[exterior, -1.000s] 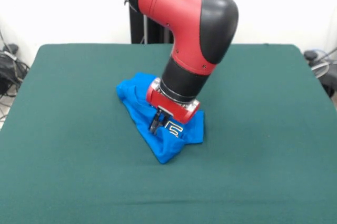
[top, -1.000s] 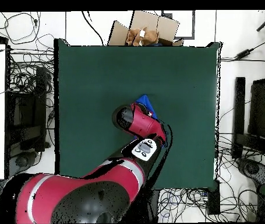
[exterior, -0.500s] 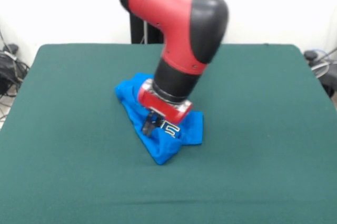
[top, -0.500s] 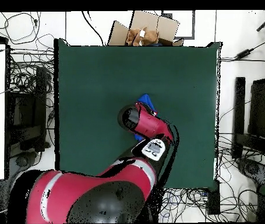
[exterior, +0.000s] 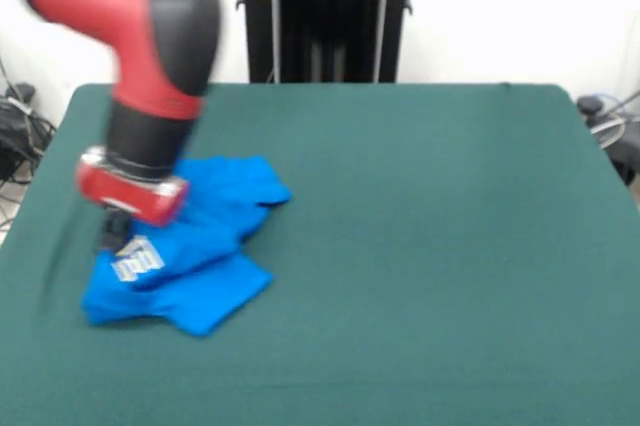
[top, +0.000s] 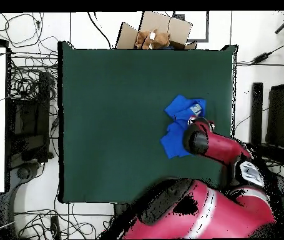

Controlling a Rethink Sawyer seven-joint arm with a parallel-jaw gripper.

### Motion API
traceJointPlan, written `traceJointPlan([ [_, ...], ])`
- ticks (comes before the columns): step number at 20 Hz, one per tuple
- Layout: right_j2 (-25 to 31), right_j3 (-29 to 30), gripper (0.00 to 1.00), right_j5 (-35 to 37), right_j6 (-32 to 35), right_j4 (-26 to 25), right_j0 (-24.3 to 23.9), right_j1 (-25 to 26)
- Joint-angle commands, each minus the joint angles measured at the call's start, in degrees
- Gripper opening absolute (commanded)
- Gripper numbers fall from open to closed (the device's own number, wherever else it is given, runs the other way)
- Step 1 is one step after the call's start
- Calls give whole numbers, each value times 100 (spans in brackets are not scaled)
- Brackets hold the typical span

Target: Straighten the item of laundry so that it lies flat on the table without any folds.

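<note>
The gripper (exterior: 112,233) hung low at the T-shirt's (exterior: 190,246) edge, by its white lettering (exterior: 137,258); blur and the arm's (exterior: 150,76) red wrist hid its tip, so whether it was open, closed or pinching cloth could not be told. The bright blue T-shirt lay crumpled on the table (exterior: 420,246), bunched in overlapping folds, one rounded lobe toward the far side and a flatter flap toward the near edge. From overhead, the T-shirt (top: 180,122) sat near one side edge of the green table (top: 113,112), partly under the arm (top: 213,147)
</note>
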Motion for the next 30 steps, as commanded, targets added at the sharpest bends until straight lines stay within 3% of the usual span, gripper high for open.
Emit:
traceJointPlan([
  [1, 1756, -49, 0, 976, -1746, -1806, -1478, 693],
  [5, 2475, -11, 0, 1264, -1858, -2272, -2184, 799],
  [9, 2517, -48, 0, 1367, -1770, -2439, -2279, 739],
  [18, 2366, 65, 0, 811, -770, -2262, -2073, 708],
  [22, 2512, 200, 0, 787, -840, -2335, -2050, 676],
  [25, 2213, 227, 0, 668, -534, -2207, -1670, 591],
  [26, 1816, 170, 0, 476, -129, -2009, -1282, 570],
  [30, 1255, 311, 0, 0, 756, -1337, -681, 509],
])
